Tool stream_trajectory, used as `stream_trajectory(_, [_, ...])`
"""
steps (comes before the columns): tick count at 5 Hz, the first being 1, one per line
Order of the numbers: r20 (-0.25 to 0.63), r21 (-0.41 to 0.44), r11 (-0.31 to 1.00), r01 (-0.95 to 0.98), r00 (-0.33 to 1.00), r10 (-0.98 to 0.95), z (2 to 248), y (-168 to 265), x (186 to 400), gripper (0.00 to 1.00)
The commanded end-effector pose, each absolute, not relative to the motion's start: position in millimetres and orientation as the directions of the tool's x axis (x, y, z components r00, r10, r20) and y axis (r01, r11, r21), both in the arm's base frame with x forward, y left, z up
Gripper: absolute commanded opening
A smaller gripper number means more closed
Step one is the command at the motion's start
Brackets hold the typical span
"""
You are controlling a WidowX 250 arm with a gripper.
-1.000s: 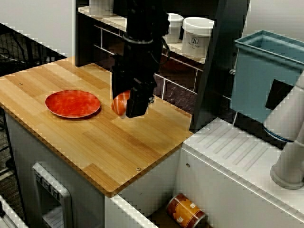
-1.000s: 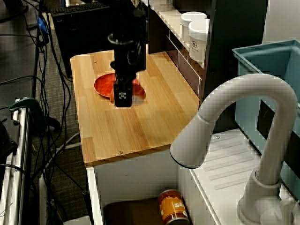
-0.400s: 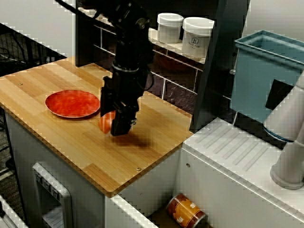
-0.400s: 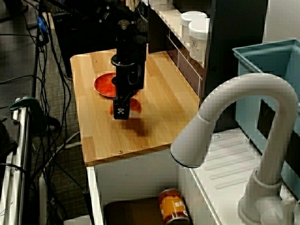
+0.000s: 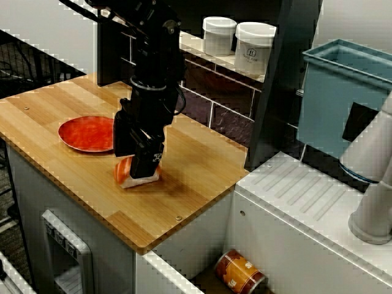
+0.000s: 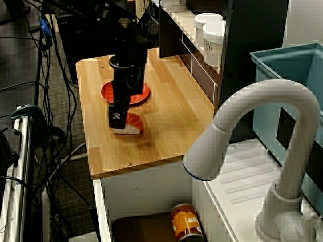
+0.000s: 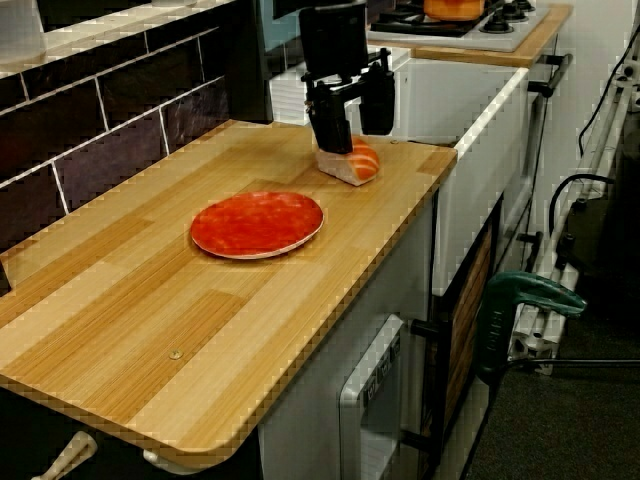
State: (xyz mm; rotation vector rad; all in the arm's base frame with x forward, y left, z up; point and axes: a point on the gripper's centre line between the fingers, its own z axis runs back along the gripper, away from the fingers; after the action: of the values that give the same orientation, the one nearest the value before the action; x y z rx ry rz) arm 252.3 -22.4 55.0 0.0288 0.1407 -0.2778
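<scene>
The white jars (image 5: 255, 46) on the shelf carry a small dark label, too small to read. The claw (image 5: 133, 164) seems clamped on a salmon sushi piece (image 5: 124, 173), which rests on the wooden tabletop (image 5: 202, 177), just beside the red plate (image 5: 86, 133) and near the front edge. A second ago the claw held the piece in the air, farther toward the dark tiled wall; it has since come down and forward. A white faucet (image 6: 252, 116) stands beside the tabletop.
</scene>
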Motion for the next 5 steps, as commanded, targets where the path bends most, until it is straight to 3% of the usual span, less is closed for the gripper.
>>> stream_trajectory(1, [-0.078,-0.032,0.957,0.287,0.954,-0.288,85,-29,250,1.00])
stream_trajectory(2, [-0.022,0.045,0.950,0.310,0.951,-0.309,90,-33,250,1.00])
stream_trajectory(5, [0.016,0.066,0.918,0.390,0.920,-0.392,63,-19,251,1.00])
